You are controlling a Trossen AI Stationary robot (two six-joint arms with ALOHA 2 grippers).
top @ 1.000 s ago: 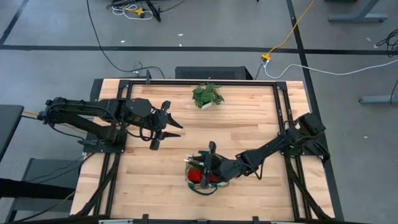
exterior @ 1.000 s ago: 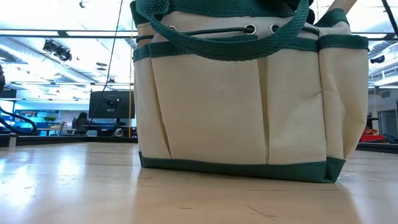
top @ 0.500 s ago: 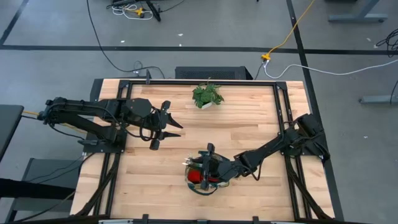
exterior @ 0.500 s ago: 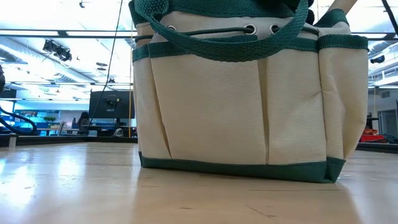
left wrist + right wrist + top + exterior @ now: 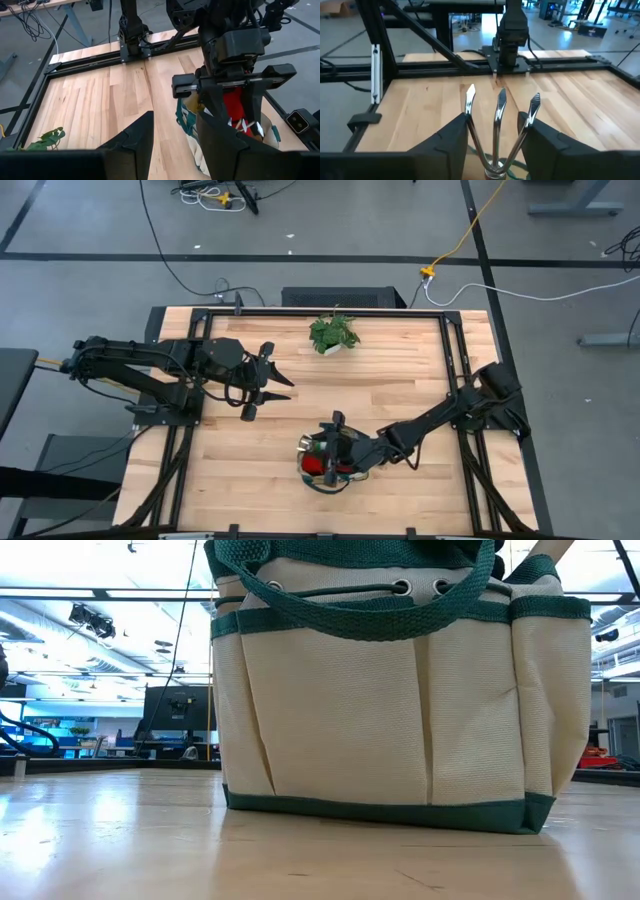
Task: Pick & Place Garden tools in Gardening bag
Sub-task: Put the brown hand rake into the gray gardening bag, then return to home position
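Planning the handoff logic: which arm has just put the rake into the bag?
Right. Its gripper has let go of the rake in the bag; the left gripper waits apart, carrying nothing.

1. Gardening bag [image 5: 325, 465] sits on tabletop [image 5: 400, 380], near the front edge, about mid-width
2. Right hand [image 5: 334, 442] over the bag's mouth; hand rake [image 5: 497, 112] between its fingers, prongs up
3. Gloves [image 5: 239, 107] inside bag
4. Potted plant [image 5: 333, 333] at the back edge
5. Left hand [image 5: 272, 383] left of centre, well apart from bag
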